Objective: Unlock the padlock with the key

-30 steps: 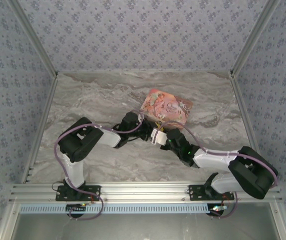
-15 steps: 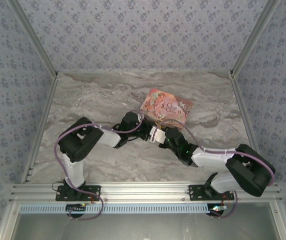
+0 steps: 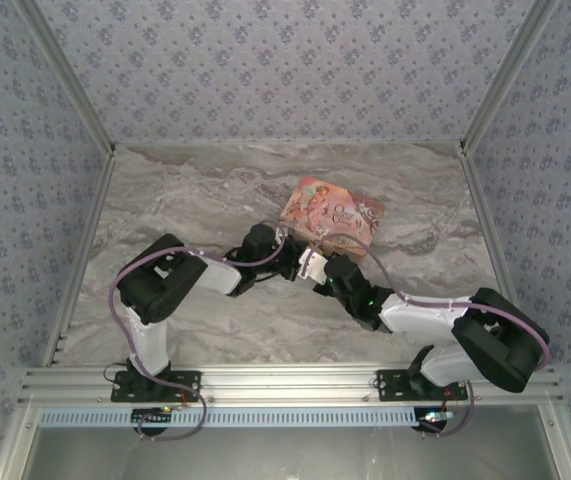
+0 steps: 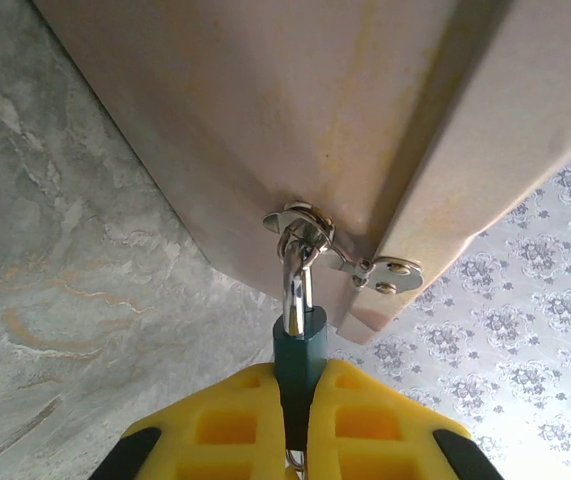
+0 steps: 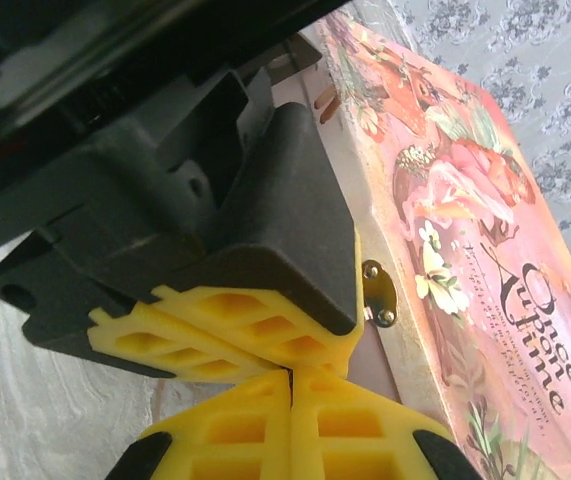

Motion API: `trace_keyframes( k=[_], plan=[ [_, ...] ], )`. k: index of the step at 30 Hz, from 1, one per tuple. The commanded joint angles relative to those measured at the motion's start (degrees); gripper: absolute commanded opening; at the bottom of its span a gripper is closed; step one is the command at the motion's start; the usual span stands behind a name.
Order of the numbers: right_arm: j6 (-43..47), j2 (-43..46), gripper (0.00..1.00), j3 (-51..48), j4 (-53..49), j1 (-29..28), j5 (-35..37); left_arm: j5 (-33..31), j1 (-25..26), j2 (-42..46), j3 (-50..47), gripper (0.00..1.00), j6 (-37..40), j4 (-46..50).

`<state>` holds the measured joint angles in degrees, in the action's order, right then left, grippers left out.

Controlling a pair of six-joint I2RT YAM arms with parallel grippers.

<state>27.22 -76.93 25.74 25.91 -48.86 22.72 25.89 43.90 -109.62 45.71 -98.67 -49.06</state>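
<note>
Left gripper (image 4: 300,415) jaws clamped on the padlock (image 4: 300,352) body. Right gripper (image 5: 290,400) jaws pressed together just beside, key not visible, can't tell if held. Shackle looped through the hasp (image 4: 303,222) of the pink box (image 5: 465,230) on the table — looks locked, unlocking left to do.

The padlock (image 4: 300,355) has a matt teal body and polished metal shackle (image 4: 293,290). The box (image 5: 465,230) looks glossy, the worktop (image 4: 55,250) smooth and marble-like.
</note>
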Motion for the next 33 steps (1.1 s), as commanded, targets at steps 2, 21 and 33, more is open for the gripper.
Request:
trace_keyframes(
  k=[2, 21, 33],
  plan=[
    [-13.5, 0.0, 0.00, 1.4, 3.1, 0.7, -1.2, 0.7, 0.3, 0.4, 1.2, 0.00, 0.1, -3.8],
    [-30.7, -5.6, 0.00, -3.3, 12.0, 3.2, -7.7, 0.8, 0.0, 0.0, 1.2, 0.23, 0.3, -4.0],
    [-43.2, -5.3, 0.00, -4.4, 14.2, 3.8, -9.0, 1.6, -5.6, 9.6, -2.7, 0.58, 9.2, 6.1]
  ],
)
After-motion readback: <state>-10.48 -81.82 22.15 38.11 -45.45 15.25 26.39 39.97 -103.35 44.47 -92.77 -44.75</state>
